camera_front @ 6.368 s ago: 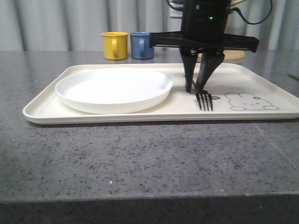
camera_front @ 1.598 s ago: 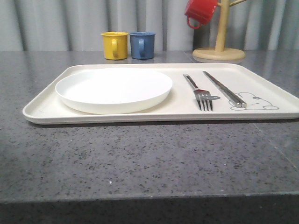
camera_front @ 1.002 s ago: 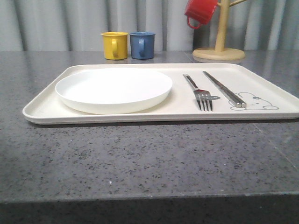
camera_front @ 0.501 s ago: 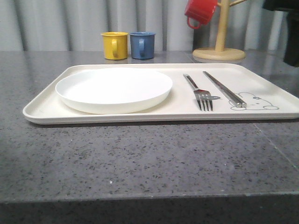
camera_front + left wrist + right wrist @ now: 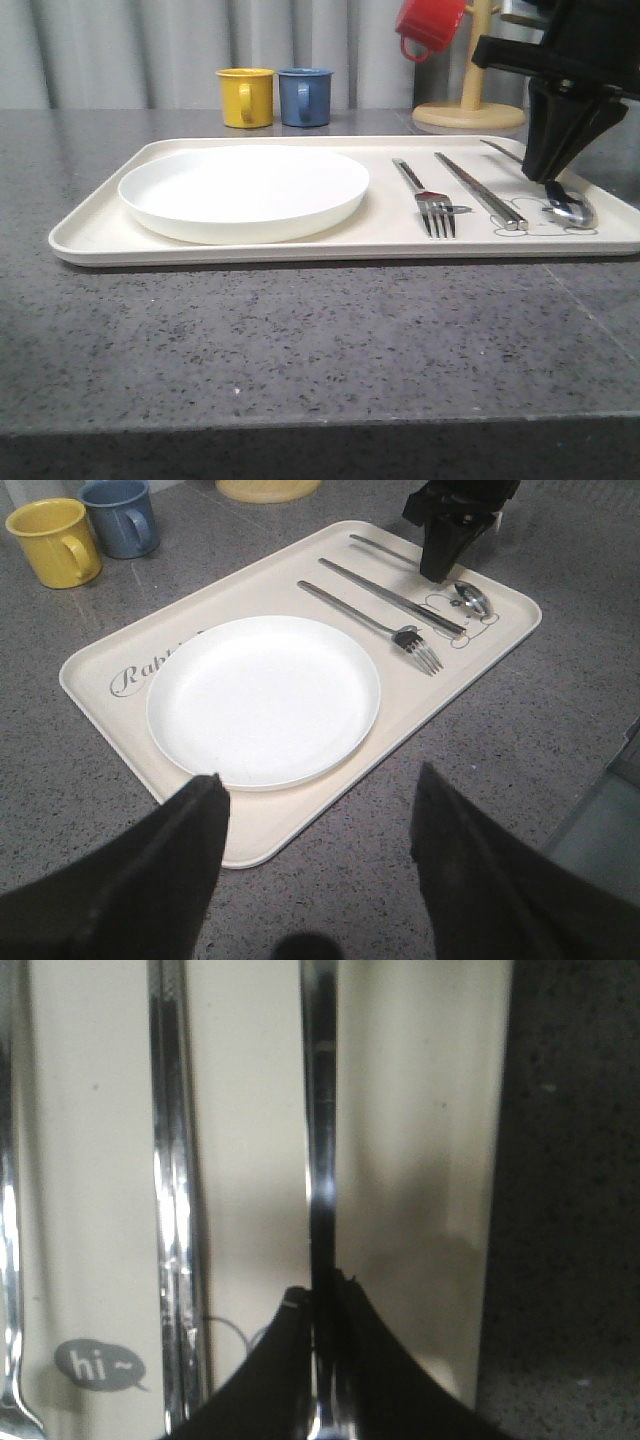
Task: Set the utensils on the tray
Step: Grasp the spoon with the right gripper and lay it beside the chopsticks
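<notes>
The cream tray [image 5: 95, 235] lies on the grey table and carries the utensils. The fork [image 5: 436, 212] and the pair of chopsticks [image 5: 480, 190] lie side by side right of the plate. The spoon [image 5: 570, 210] lies furthest right, its bowl resting over the rabbit drawing. My right gripper [image 5: 543, 178] points down at the spoon's handle and is shut on it; the right wrist view shows the gripper [image 5: 322, 1300] pinching the handle [image 5: 320, 1160] beside the chopsticks [image 5: 175, 1210]. My left gripper [image 5: 320, 775] hangs open and empty over the tray's near corner [image 5: 255, 845].
A round white plate [image 5: 243, 190] fills the tray's left half. A yellow mug [image 5: 245, 97] and a blue mug [image 5: 303, 97] stand behind the tray. A red mug [image 5: 430, 25] hangs on a wooden mug tree [image 5: 468, 115] at the back right.
My right arm has come in from the right with the spoon, whose bowl now rests on the tray right of the chopsticks. The fork, chopsticks and plate have not moved in the last second.
</notes>
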You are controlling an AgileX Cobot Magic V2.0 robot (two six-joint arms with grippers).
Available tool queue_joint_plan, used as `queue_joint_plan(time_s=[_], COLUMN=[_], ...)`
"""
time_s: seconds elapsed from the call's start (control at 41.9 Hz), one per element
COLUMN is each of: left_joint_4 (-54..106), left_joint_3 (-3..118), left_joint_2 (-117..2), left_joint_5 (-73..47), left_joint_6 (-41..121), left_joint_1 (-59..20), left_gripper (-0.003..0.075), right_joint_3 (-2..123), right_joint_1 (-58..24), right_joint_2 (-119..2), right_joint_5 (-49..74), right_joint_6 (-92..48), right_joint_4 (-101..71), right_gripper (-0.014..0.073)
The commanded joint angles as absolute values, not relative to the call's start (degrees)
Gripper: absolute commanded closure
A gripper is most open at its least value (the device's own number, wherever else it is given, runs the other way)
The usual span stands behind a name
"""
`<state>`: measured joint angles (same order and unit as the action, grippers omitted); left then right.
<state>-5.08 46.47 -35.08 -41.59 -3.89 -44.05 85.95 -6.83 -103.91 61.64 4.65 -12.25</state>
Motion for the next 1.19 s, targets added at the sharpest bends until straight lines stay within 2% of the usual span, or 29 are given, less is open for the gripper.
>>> queue_joint_plan(time_s=[0.0, 0.072, 0.143, 0.334, 0.692, 1.169], left_joint_4=[-4.91, -4.91, -4.91, -4.91, -4.91, -4.91], left_joint_3=[47.95, 47.95, 47.95, 47.95, 47.95, 47.95], left_joint_2=[-35.27, -35.27, -35.27, -35.27, -35.27, -35.27], left_joint_5=[-37.19, -37.19, -37.19, -37.19, -37.19, -37.19], left_joint_6=[-4.51, -4.51, -4.51, -4.51, -4.51, -4.51], left_joint_1=[-44.48, -44.48, -44.48, -44.48, -44.48, -44.48], left_gripper=[0.0312, 0.0312, 0.0312, 0.0312, 0.0312, 0.0312], right_joint_3=[87.48, 87.48, 87.48, 86.89, 74.04, 59.06], right_joint_1=[-6.84, -6.84, -6.84, -9.98, -22.24, -22.65], right_joint_2=[-101.24, -100.56, -99.10, -91.07, -69.78, -43.07], right_joint_5=[59.50, 58.71, 58.39, 60.15, 60.04, 59.57], right_joint_6=[4.84, 4.79, 3.92, -4.20, -5.04, -5.10], right_joint_4=[-12.69, -11.89, -11.37, -10.31, -2.57, -1.28], right_gripper=[0.0416, 0.0328, 0.0299, 0.0303, 0.0303, 0.0303])
